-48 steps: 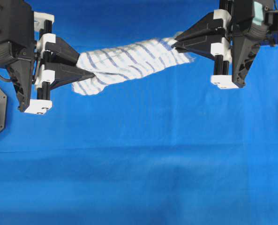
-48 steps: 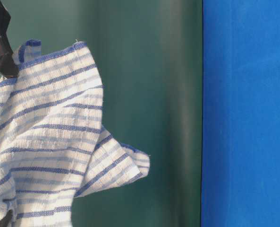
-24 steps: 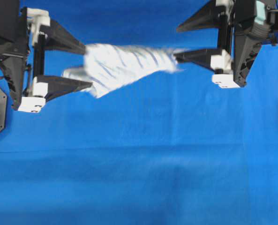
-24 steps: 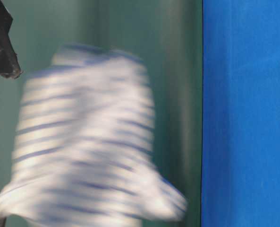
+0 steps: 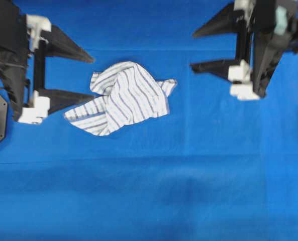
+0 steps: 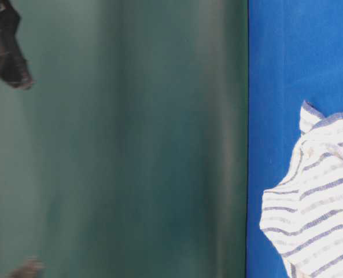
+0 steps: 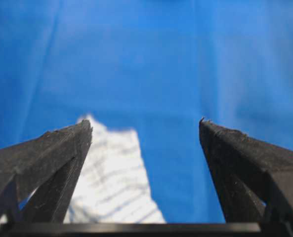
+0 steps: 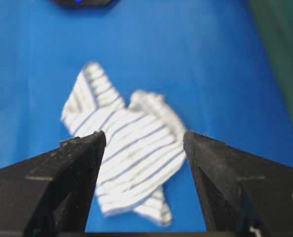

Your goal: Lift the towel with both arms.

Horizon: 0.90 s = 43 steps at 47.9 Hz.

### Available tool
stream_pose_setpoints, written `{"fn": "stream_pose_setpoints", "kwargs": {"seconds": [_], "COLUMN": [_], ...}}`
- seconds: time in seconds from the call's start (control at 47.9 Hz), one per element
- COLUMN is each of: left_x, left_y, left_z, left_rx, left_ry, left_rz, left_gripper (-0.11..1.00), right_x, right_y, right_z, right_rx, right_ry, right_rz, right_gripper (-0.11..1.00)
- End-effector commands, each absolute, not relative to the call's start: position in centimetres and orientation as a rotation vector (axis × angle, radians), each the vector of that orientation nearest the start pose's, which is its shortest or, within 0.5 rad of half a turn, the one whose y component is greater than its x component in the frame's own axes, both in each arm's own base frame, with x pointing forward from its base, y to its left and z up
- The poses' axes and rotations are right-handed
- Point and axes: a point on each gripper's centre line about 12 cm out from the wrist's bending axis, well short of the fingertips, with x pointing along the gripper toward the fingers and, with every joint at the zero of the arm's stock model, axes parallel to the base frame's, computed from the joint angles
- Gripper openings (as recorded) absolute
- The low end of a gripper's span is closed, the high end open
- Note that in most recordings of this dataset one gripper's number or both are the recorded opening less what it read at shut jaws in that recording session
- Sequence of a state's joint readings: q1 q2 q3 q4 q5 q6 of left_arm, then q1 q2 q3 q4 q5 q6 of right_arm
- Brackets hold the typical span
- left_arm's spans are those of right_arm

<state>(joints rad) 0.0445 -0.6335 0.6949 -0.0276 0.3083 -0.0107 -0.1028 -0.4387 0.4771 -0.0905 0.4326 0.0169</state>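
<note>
The left end effector (image 5: 91,76) was wide open and held nothing, its two pointed fingers reaching in from the left. The right end effector (image 5: 193,50) was wide open and empty too, reaching in from the right. The towel (image 5: 122,97) lay crumpled on the blue desk (image 5: 154,191) between them, its long side running from lower left to upper right.

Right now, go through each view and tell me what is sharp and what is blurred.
Overhead: the towel and blue tablecloth are fairly sharp, both arms slightly smeared. Table-level: towel stripes readable, the green backdrop soft, a dark finger tip at top left blurred. Left wrist: fingers sharp-edged, the towel beyond them out of focus. Right wrist: towel soft, fingers clearer.
</note>
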Motion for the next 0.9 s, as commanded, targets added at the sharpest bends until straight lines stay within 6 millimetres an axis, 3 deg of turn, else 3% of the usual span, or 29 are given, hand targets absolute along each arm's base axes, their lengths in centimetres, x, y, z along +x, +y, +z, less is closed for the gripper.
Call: {"fn": "stream_pose_setpoints", "kwargs": {"seconds": [0.0, 0.209, 0.417, 0.668, 0.876], "left_x": [28.2, 28.0, 27.6, 27.6, 28.3], "left_y": [1.2, 1.2, 1.2, 0.9, 0.5], "left_z": [32.9, 26.8, 21.9, 17.1, 14.0], "left_rx": [-0.053, -0.069, -0.070, -0.065, -0.057], "left_ry": [0.389, 0.493, 0.552, 0.574, 0.631], "left_rz": [0.045, 0.053, 0.057, 0.051, 0.038], "left_gripper": [0.93, 0.93, 0.93, 0.93, 0.93], "right_x": [33.4, 34.9, 36.4, 37.4, 38.3], "right_y": [-3.7, -3.6, -4.1, -5.1, -5.2], "right_z": [35.0, 30.3, 24.8, 17.4, 12.9], "right_rx": [-0.039, -0.033, -0.027, -0.009, -0.003], "right_ry": [0.461, 0.478, 0.521, 0.591, 0.651], "right_rz": [-0.114, -0.099, -0.099, -0.110, -0.103], "right_gripper": [0.66, 0.66, 0.66, 0.66, 0.66]}}
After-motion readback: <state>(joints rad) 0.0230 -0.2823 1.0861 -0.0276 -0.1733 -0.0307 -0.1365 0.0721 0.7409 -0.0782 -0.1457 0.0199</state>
